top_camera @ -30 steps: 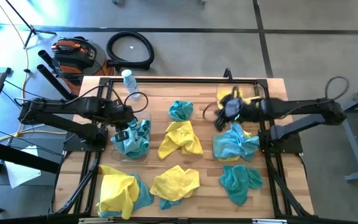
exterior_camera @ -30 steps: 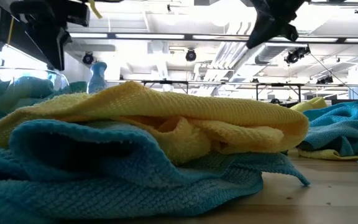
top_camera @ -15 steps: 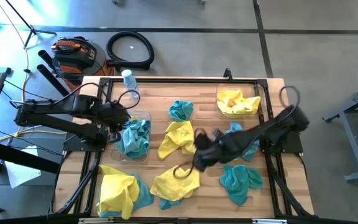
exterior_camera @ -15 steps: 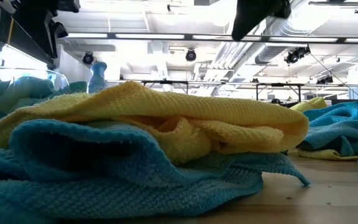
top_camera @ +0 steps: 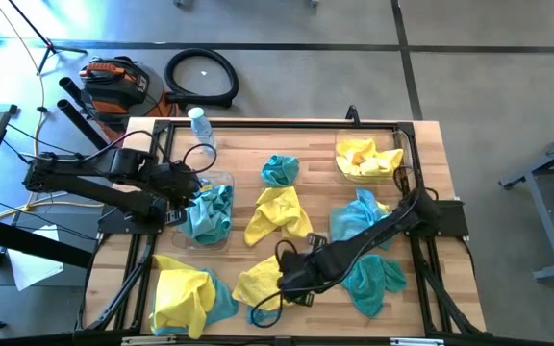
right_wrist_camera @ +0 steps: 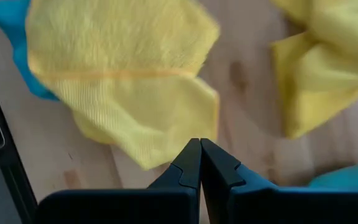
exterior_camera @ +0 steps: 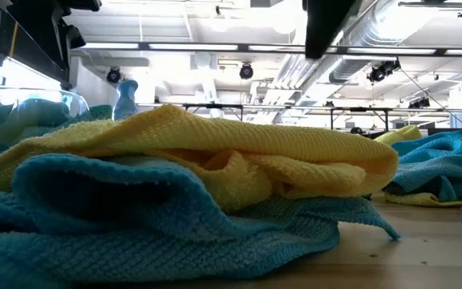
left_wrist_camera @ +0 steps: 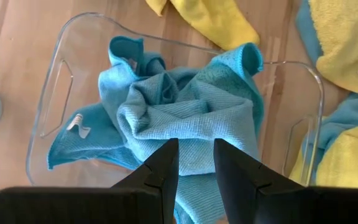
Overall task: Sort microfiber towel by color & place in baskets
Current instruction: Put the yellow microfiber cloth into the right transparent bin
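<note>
While a yellow towel (top_camera: 265, 280) is lying loose at the table's near edge, the right gripper (top_camera: 291, 277), fingers pressed together and empty, is now hovering over it, having swung away from the far-right basket (top_camera: 367, 159) of yellow cloths. The left gripper (left_wrist_camera: 195, 163), fingers parted, is staying above the left basket (left_wrist_camera: 62, 93) of teal towels (left_wrist_camera: 185, 112). More cloths are littering the wooden table (top_camera: 320, 144); a water bottle (top_camera: 199, 125) is standing behind.

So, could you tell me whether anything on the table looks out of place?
Yes: a teal towel sits alone at the table's far middle, outside both baskets, and one corner of the teal pile in the left basket drapes over its rim.
</note>
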